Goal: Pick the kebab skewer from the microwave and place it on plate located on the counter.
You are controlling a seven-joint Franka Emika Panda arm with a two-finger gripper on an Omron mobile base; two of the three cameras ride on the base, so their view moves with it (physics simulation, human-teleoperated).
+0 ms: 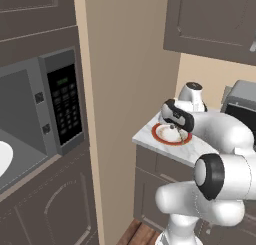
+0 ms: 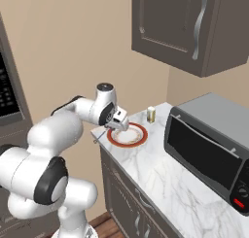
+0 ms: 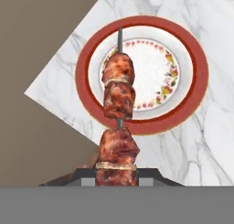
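Observation:
My gripper (image 3: 117,175) is shut on the kebab skewer (image 3: 119,88), whose reddish-brown meat chunks hang over the left part of the plate (image 3: 201,77). The plate has a red-orange rim and a pale centre and lies near the corner of the marble counter (image 2: 146,169). From the right base view the gripper (image 2: 119,120) hovers just above the plate (image 2: 138,141), and the dark stick (image 2: 98,137) pokes out past the counter edge. In the left base view the hand (image 1: 175,125) is over the plate (image 1: 172,143). The microwave (image 1: 62,104) stands open at the left, its white turntable (image 1: 2,156) bare.
A grey toaster oven (image 2: 209,140) sits on the counter right of the plate. A small jar (image 2: 151,114) stands behind the plate near the wall. Dark upper cabinets (image 2: 194,28) hang above. A tall beige panel (image 1: 125,114) separates microwave and counter.

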